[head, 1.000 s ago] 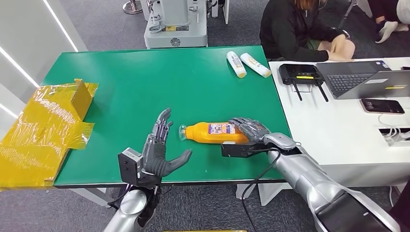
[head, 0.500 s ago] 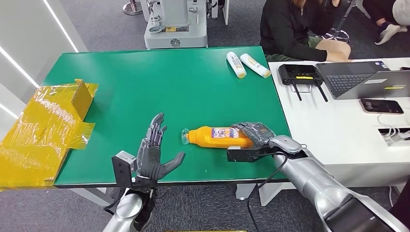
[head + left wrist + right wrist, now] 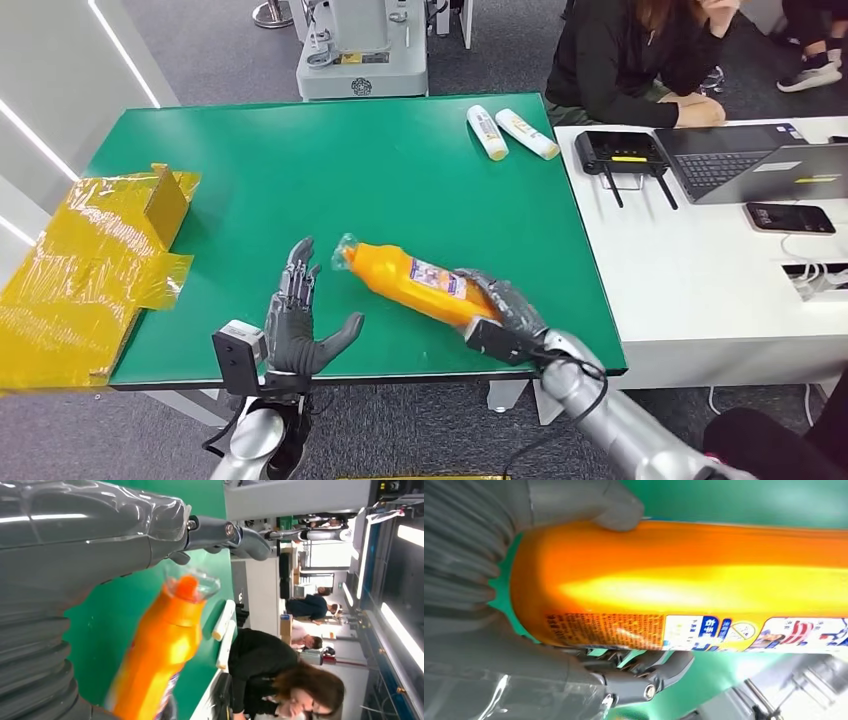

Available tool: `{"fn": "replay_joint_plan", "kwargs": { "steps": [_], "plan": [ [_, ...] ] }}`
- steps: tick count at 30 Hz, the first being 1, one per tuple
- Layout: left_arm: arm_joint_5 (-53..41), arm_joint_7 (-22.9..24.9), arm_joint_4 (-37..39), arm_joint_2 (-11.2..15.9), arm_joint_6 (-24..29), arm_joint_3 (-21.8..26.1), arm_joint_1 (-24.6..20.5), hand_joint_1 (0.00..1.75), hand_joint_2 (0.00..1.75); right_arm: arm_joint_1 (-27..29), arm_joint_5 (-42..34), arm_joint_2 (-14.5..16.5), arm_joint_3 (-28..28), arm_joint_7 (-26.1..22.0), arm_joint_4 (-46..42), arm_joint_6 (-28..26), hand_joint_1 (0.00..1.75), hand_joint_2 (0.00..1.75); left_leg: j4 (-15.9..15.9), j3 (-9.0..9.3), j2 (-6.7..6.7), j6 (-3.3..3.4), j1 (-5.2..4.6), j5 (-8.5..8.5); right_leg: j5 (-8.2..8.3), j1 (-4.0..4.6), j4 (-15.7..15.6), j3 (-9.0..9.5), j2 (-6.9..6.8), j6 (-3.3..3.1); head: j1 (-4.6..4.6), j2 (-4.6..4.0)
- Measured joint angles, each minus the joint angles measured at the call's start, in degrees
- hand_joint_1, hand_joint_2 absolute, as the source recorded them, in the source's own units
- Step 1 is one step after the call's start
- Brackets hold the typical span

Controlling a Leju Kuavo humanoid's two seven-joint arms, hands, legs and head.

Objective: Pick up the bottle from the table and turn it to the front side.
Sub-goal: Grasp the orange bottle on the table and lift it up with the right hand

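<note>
- Since the earlier frames the bottle has swung from lying flat near the front edge to a slant, its clear-capped neck now up and toward the left, and the right arm has drawn back toward the robot.
- Right hand grips the bottle at its base end, thumb on one side and dark fingers under the other; holding it by the end probably leaves the label free to turn into view.
- From the right wrist view the label runs along the lower side of the orange body, so the front does not yet look squared to the camera.
- Left hand hangs open near the front edge, fingers spread and empty, just beside the bottle's neck, likely waiting to steady or take it.
- Green tabletop carries two pale tubes at the far right corner and a yellow-wrapped box at the left edge.
- Beside it a white desk holds a laptop; a person sits behind.
</note>
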Motion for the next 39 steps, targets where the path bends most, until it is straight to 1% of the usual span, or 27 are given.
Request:
{"fn": "replay_joint_plan", "kwargs": {
  "steps": [4,8,17,21,23,27,31,35,39],
  "plan": [
    [-0.02,-0.13,-0.75,0.14,0.8,0.3,0.46,0.0,1.75,6.84,-5.04,1.22,-1.84,-1.14,-7.94,-2.39,1.75,1.75,-0.04,-0.11,-0.14,-0.02,0.01,0.0,-0.08,0.01,0.01,-0.04,-0.15,0.01,0.02,0.0],
    [0.01,-0.14,-1.18,0.34,1.24,0.55,0.82,0.0,1.75,11.06,-6.56,1.83,-3.0,-1.63,-13.52,-4.09,1.75,1.75,-0.03,-0.11,-0.07,-0.02,-0.01,0.0,-0.07,0.0,-0.01,-0.05,-0.08,0.01,0.01,-0.01],
    [0.01,-0.24,-2.03,0.57,1.76,1.42,1.38,0.0,1.75,16.33,-6.74,2.36,-4.34,-1.51,-21.43,-6.14,1.75,1.75,-0.01,-0.11,-0.09,-0.01,-0.04,0.0,-0.06,-0.03,-0.02,-0.05,-0.12,0.02,0.02,0.01],
    [-0.54,0.45,-2.1,0.56,1.71,1.49,1.26,0.0,1.75,20.22,-5.53,2.92,-6.84,-1.34,-25.86,-8.15,1.75,1.75,-0.01,-0.11,-0.12,-0.01,-0.03,-0.01,-0.06,-0.03,-0.02,-0.06,-0.14,0.01,0.03,0.0],
    [-0.76,2.16,-2.08,0.56,0.31,1.5,1.03,0.0,1.75,22.36,-4.51,3.13,-7.97,-0.77,-28.33,-8.35,1.75,1.75,-0.01,-0.12,-0.09,-0.01,-0.03,-0.02,-0.07,-0.03,-0.02,-0.08,-0.1,0.01,0.03,-0.01],
    [-1.32,6.28,-1.6,0.52,-5.98,1.45,0.14,0.0,1.75,23.82,-3.25,3.62,-9.76,-0.56,-29.89,-7.83,1.75,1.75,-0.01,-0.12,-0.06,-0.03,-0.03,-0.03,-0.06,-0.03,-0.02,-0.1,-0.07,0.02,0.02,0.0],
    [-0.97,8.6,-0.8,0.43,-10.27,1.1,-0.41,0.0,1.75,23.78,-3.0,4.15,-11.07,-0.88,-29.85,-7.48,1.75,1.75,-0.01,-0.12,-0.05,-0.03,-0.04,-0.02,-0.05,-0.03,-0.03,-0.09,-0.05,0.01,0.02,0.01],
    [1.52,11.33,0.06,0.3,-15.9,0.05,-0.86,0.0,1.75,23.17,-2.32,4.64,-11.96,-0.95,-28.94,-7.18,1.75,1.75,-0.01,-0.12,-0.05,-0.03,-0.04,-0.02,-0.04,-0.03,-0.02,-0.09,-0.05,0.0,0.02,0.0],
    [2.67,11.91,0.92,0.04,-18.51,-1.15,-1.3,0.0,1.75,21.54,-0.56,4.99,-12.59,-0.95,-26.39,-7.2,1.75,1.75,0.0,-0.12,-0.05,-0.03,-0.04,-0.02,-0.04,-0.03,-0.02,-0.09,-0.05,0.0,0.02,-0.01]
  ]
}}
